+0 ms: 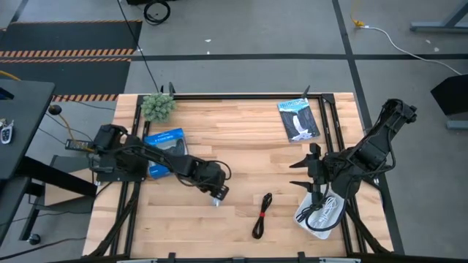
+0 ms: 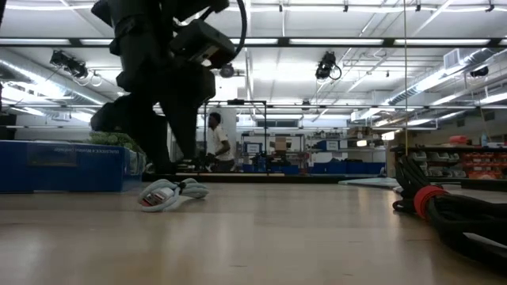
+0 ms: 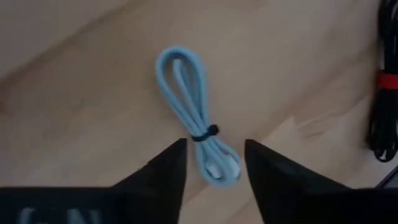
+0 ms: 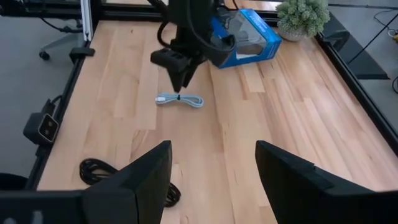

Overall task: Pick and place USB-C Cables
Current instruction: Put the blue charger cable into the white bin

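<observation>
above the silver-grey cable (image 3: 198, 135) our left gripper (image 3: 214, 163) hovers, jaws apart; right gripper (image 4: 213, 163) waits, jaws apart, over bare table; nothing lifted yet.

The light wooden table (image 1: 241, 146) in its black frame carries a blue box (image 1: 165, 150) at about nine o'clock, a small green plant (image 1: 158, 107) at ten and a flat dark packet (image 1: 298, 119) at one. A short pale cable bundle (image 4: 179, 100) lies near the middle toward seven o'clock. A black cable with a red band (image 1: 262, 215) lies at six, and a white coil with a thin black loop (image 1: 320, 213) at four.
</observation>
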Tool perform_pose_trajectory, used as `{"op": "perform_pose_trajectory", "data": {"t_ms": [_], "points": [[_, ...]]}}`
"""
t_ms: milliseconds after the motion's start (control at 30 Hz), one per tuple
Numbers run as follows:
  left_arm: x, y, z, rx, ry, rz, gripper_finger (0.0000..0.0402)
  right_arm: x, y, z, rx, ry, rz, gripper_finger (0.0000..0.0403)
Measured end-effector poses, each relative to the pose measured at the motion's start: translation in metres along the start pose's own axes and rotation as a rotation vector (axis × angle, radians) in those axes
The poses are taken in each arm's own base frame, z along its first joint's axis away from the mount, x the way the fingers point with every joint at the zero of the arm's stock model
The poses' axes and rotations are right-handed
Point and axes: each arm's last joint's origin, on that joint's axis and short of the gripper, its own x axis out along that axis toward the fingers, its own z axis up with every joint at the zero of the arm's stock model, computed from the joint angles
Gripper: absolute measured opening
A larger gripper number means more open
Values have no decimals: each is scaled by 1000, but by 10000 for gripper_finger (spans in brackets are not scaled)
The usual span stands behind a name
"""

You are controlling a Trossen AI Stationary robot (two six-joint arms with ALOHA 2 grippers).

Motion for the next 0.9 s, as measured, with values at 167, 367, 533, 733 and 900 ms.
{"op": "perform_pose_trajectory", "data": {"t_ms": [167,367,533,733,900], "points": [[10,-3,-10,-25,-46,20,237,0,0,1,3,-5,2,238],[17,-5,-26,-55,-144,60,246,0,0,0,2,-4,2,238],[25,0,-35,-40,-136,119,218,0,1,1,4,-7,3,238],[30,1,-38,2,-129,146,168,0,1,2,13,-16,8,238],[29,3,-42,81,-93,166,101,0,1,2,16,-19,10,238]]}}
